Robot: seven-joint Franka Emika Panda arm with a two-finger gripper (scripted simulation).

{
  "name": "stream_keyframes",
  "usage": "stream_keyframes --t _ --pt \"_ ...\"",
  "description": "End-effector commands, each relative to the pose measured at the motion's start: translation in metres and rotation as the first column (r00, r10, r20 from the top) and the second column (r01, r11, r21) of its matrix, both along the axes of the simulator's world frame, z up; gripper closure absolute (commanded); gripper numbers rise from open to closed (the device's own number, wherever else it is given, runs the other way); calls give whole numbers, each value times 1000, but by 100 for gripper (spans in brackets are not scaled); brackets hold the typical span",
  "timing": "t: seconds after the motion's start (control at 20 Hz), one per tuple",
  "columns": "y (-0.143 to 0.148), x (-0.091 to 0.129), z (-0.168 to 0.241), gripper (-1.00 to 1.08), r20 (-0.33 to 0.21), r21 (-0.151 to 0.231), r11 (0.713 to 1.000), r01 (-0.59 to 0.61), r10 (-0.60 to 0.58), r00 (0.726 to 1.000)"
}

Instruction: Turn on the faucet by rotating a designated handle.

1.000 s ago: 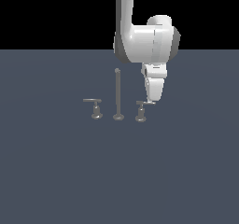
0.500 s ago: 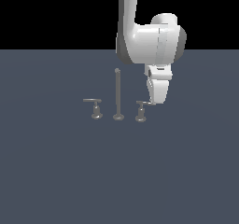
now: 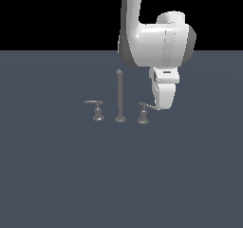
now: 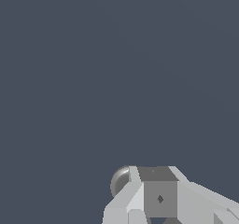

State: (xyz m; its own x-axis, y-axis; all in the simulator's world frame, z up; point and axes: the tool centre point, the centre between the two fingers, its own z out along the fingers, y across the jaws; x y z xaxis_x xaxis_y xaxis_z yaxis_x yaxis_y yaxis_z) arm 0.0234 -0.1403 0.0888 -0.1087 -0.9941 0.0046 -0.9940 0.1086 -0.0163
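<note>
The faucet stands mid-floor in the exterior view, with a tall thin spout post (image 3: 120, 96) on a round base. The designated handle (image 3: 144, 113) is on the exterior view's right of the post. Its thin lever (image 3: 149, 106) slants down towards my gripper (image 3: 163, 104), and its pale tip sits right at the fingertips. The twin handle (image 3: 97, 110) has a darker lever and stands on the post's other side. My gripper hangs fingers-down, shut, with nothing held. In the wrist view the fingers (image 4: 140, 197) fill the lower edge, and a round grey metal part (image 4: 119, 181) peeks out beside them.
The faucet set rests on a flat dark blue-grey floor (image 3: 121, 175) that stretches all around it. The white arm (image 3: 152, 46) comes down from above, just on the exterior view's right of the spout post.
The gripper and wrist have shifted a little towards the exterior view's right, staying at the tip of the designated handle's lever. The spout and the twin handle have not moved.
</note>
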Motion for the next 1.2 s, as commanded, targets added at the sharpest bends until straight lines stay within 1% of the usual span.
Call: stream_keyframes --t 0.0,0.1,0.15,0.2,0.7,0.75,0.8,1.15 --pt "10 -12 0 108 -14 6 1000 -10 10 1000" --pt "11 -19 0 108 -15 6 1000 -9 9 1000" --pt "11 -19 0 108 -15 6 1000 -9 9 1000" --pt "0 -16 0 108 -11 1 1000 5 -5 1000" --pt "44 -36 0 108 -15 6 1000 -7 7 1000" --pt "44 -36 0 108 -15 6 1000 -7 7 1000" --pt "19 -36 0 108 -11 -3 1000 27 -27 1000" --pt "73 -26 0 108 -15 5 1000 -2 2 1000"
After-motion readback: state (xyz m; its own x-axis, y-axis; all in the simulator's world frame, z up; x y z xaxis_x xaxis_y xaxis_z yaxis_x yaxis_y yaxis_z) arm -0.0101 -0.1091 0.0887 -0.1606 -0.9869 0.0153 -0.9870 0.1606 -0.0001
